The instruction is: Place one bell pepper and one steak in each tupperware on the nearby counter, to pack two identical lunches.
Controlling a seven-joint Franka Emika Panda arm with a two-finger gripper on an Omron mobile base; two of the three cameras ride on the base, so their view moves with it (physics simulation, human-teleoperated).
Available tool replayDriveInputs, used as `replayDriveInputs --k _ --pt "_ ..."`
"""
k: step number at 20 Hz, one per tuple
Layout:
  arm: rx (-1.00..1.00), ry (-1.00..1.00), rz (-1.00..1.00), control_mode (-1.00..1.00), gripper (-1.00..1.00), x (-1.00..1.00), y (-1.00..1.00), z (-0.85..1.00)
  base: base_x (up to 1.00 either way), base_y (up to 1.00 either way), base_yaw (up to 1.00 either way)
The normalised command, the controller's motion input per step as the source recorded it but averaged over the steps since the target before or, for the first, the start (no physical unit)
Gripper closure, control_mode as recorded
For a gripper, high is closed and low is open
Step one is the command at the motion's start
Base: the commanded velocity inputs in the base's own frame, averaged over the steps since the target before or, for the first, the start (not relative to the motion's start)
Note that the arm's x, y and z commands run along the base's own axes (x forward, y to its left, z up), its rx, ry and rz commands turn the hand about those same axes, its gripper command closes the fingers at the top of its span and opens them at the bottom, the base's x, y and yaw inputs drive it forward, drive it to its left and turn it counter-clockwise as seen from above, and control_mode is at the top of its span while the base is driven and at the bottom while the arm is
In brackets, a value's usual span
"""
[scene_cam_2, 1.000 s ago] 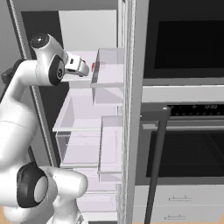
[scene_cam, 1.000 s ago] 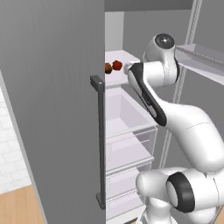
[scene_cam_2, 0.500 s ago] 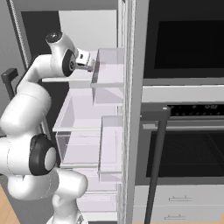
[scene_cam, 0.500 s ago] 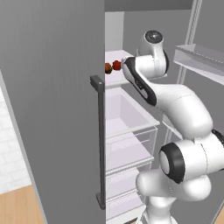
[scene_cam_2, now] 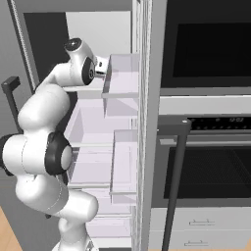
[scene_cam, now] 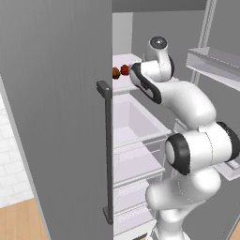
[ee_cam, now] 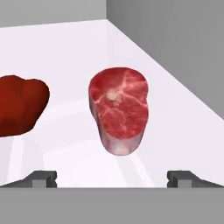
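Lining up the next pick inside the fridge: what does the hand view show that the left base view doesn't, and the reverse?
Hand view alone: the marbling of the steak lying on the white shelf, centred ahead between the wide-open fingertips, and the grey side wall at right.

Left base view alone: the fridge door with its dark handle, the clear drawers below, and the arm reaching in.

Shared: a dark red pepper, left of the steak in the hand view and, as far as I can tell, one of the two small red items at the door's edge, the other being the steak.
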Motion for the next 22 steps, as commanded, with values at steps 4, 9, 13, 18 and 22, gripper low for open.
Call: replayDriveInputs --k 4,9,13,18,22 --pt "-0.02 0.0 0.0 -1.0 -1.0 0.63 -0.01 -0.19 0.0 0.0 0.0" --pt "-0.02 0.0 0.0 -1.0 -1.0 0.71 -0.03 -0.19 0.0 0.0 0.0" --pt "-0.02 0.0 0.0 -1.0 -1.0 0.69 -0.04 -0.16 0.0 0.0 0.0" --pt "-0.09 -0.01 -0.05 -1.0 1.0 0.05 -0.01 -0.56 0.0 0.0 0.0" --pt "-0.17 -0.05 -0.1 -1.0 1.0 -0.56 0.0 -1.0 0.0 0.0 0.0"
